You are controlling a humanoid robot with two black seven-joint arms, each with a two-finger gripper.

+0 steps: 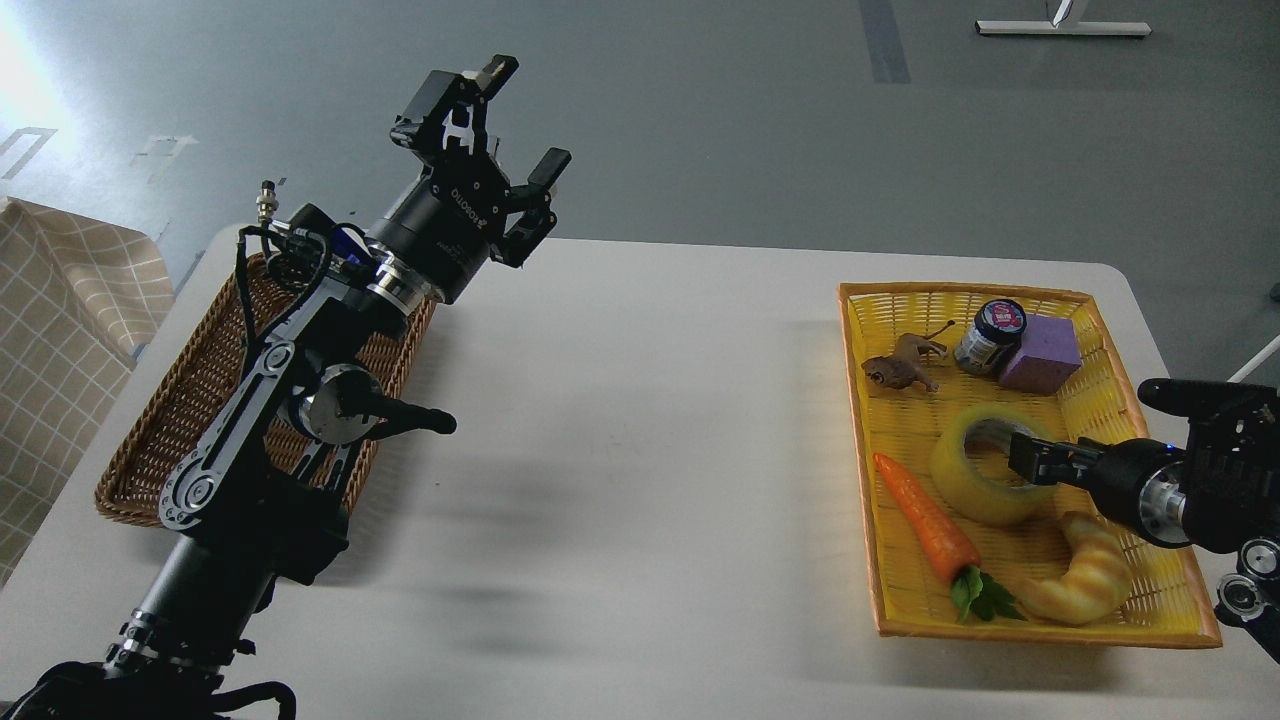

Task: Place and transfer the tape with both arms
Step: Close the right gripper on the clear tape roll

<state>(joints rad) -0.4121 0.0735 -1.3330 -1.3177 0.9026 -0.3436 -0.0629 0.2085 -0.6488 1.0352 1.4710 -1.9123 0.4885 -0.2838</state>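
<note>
The tape (962,478), a yellow-green roll with a grey-white core, lies flat in the middle of the yellow basket (960,292) on the right of the table. My right gripper (1032,462) comes in low from the right, and its tip is at the roll's right rim, over the core hole. It is dark and seen nearly end-on, so I cannot tell its fingers apart. My left gripper (522,118) is raised high over the table's back left. It is open and empty, with fingers spread and pointing up and away.
In the yellow basket lie a carrot (925,522), a croissant (1085,585), a brown toy animal (900,368), a small jar (990,336) and a purple block (1042,354). A brown wicker basket (170,420) stands at the left under my left arm. The white table (640,450) spans between them.
</note>
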